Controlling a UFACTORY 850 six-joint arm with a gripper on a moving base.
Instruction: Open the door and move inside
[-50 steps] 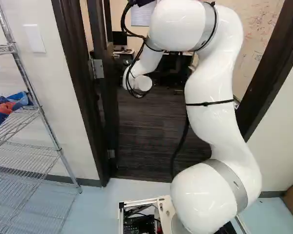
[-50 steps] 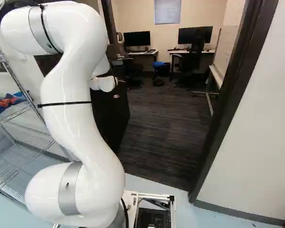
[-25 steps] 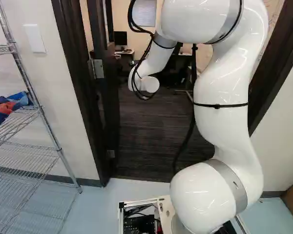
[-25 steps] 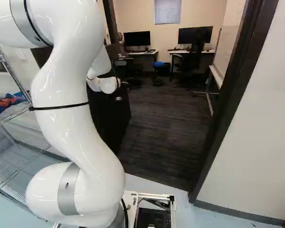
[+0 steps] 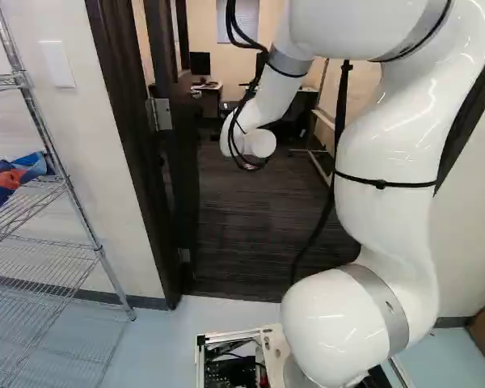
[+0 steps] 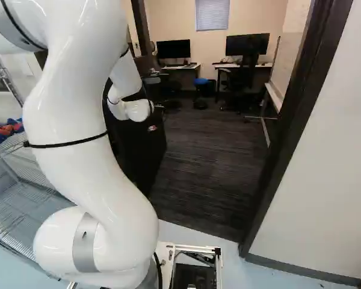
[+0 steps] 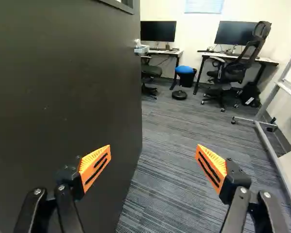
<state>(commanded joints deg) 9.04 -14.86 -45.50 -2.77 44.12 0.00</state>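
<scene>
at ten o'clock from the released black two-finger gripper [image 7: 153, 151], the dark flat door [image 7: 68, 97] seems heavy, stiff; push near free edge [image 7: 138, 107].

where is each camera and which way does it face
Left base view: behind and left of the white arm, facing ahead and slightly down at the dark door frame and silver wire shelf; arm at right.
Right base view: behind and right of the arm, facing the same way; arm at left.
Wrist view: on the wrist, looking along the black, orange-padded gripper past the flat dark door; only the open gripper shows.
Right base and wrist views share the black office chair.
</scene>
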